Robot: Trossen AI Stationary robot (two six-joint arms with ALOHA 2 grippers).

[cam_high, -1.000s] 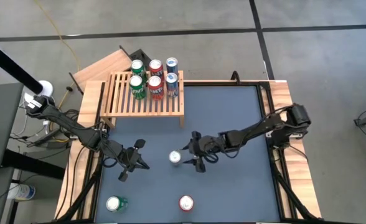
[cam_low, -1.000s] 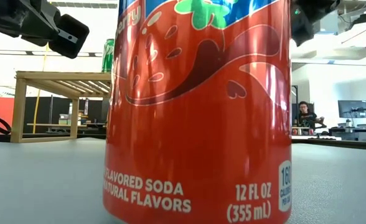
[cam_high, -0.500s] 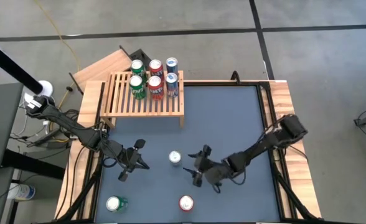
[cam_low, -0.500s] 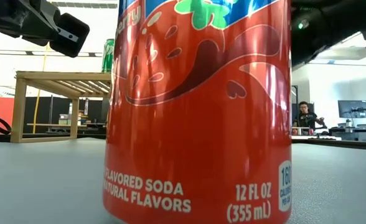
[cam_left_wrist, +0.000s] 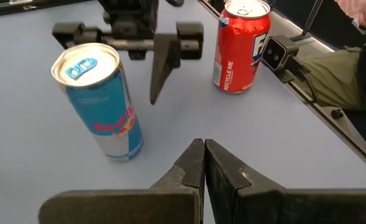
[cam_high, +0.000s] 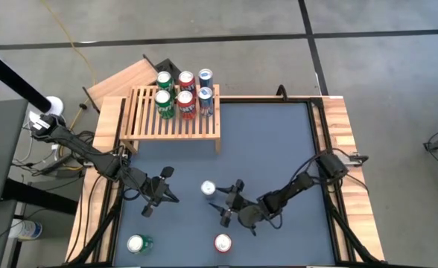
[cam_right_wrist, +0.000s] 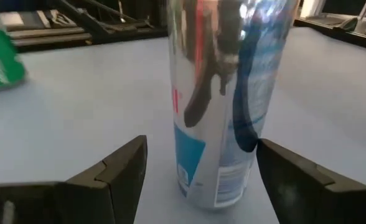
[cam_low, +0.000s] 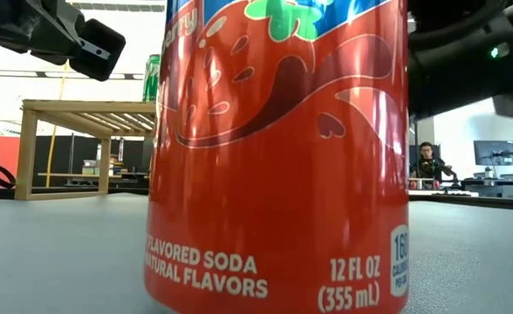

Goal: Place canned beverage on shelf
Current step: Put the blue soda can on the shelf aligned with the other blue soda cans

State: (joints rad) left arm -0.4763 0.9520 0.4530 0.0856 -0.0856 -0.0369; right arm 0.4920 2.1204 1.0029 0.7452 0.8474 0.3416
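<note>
A slim blue and silver can (cam_high: 209,188) stands upright on the blue table top, also in the right wrist view (cam_right_wrist: 226,93) and the left wrist view (cam_left_wrist: 102,102). My right gripper (cam_high: 226,201) is open, low over the table at the can's near right. Its fingers (cam_right_wrist: 117,168) stop just short of the can without touching it. My left gripper (cam_high: 170,197) waits shut to the left of the can, its fingers (cam_left_wrist: 203,149) empty. The slatted wooden shelf (cam_high: 174,119) stands at the far left and carries several cans.
A red can (cam_high: 223,243) stands near the front edge and fills the low view (cam_low: 278,148). A green can (cam_high: 138,243) stands at the near left. A plain wooden board (cam_high: 122,78) lies behind the shelf. Black rails (cam_high: 346,134) border the table. A person's sleeve (cam_left_wrist: 357,81) shows beyond it.
My right gripper has swung from the can's right side toward the table's near edge and sunk lower. It has turned so that its open fingers now point at the can from the near right. The can has stayed where it was.
</note>
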